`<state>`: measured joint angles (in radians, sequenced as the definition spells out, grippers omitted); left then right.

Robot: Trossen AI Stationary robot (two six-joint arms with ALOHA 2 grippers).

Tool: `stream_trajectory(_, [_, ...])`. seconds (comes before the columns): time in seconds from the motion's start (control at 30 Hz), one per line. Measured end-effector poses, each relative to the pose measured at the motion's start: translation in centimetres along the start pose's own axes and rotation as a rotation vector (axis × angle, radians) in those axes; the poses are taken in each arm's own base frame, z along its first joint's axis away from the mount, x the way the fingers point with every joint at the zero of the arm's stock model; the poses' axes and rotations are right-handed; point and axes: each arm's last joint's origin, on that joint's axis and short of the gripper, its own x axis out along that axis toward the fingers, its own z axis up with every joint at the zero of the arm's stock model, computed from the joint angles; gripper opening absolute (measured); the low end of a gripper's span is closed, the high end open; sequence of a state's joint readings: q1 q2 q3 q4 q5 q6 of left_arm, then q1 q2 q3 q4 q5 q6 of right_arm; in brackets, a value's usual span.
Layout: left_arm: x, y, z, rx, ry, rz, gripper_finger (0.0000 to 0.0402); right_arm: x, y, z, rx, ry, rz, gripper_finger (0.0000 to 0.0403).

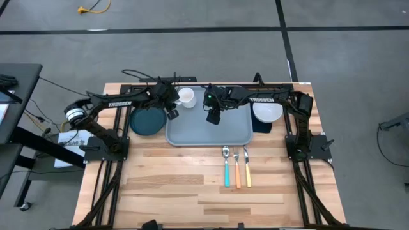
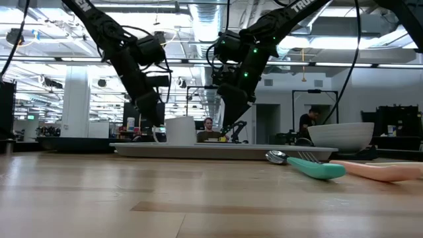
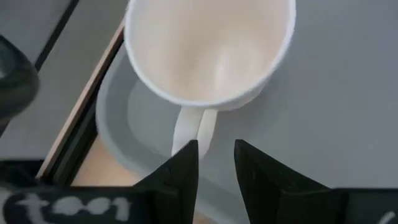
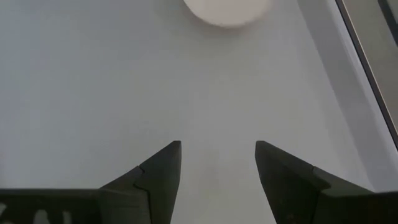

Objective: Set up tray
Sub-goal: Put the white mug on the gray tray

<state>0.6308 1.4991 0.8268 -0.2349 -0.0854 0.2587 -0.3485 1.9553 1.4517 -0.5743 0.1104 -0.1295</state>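
Note:
The light blue-grey tray [image 1: 217,131] lies on the table's far half. A white cup [image 1: 186,97] stands upright in its far left corner, its handle [image 3: 196,127] pointing at my left gripper [image 3: 216,149]. That gripper is open and slants down over the tray's left rim [image 3: 118,134]. The handle's end shows just ahead of one fingertip [image 3: 189,152]. My right gripper [image 4: 217,155] hangs open above the tray's bare middle [image 4: 124,81], with nothing between its fingers; the cup [image 4: 227,12] is farther off. My left gripper's fingers stand at the free end of the cup's handle [image 3: 198,134], coming at it slanting down from the table's left. I cannot tell whether a fingertip touches the handle. The cup stands upright on the tray.
A round dark teal plate [image 1: 147,121] lies left of the tray. A white bowl [image 1: 267,112] sits on a dark napkin [image 1: 262,126] to its right. A teal spoon [image 1: 226,169], an orange fork [image 1: 237,171] and a yellow piece of cutlery [image 1: 247,169] lie in front of the tray.

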Motion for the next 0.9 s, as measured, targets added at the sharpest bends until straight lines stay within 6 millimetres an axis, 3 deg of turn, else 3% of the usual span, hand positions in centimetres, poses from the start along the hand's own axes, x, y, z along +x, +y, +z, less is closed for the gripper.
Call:
stream_trajectory(0.23, [2.2, 0.0, -0.2, 0.01, 0.028, 0.066, 0.0091, 0.0, 0.1, 0.0, 0.001, 0.0, 0.002, 0.0201])
stream_trajectory(0.53, [2.3, 0.6, 0.4, -0.008, -0.029, 0.182, 0.0091, 0.0, 0.1, 0.0, 0.004, 0.001, 0.005, 0.0201])
stream_trajectory(0.9, [2.3, -0.9, -0.4, -0.021, 0.053, 0.005, 0.0091, 0.0, 0.1, 0.0, 0.0, 0.001, 0.005, 0.0201])
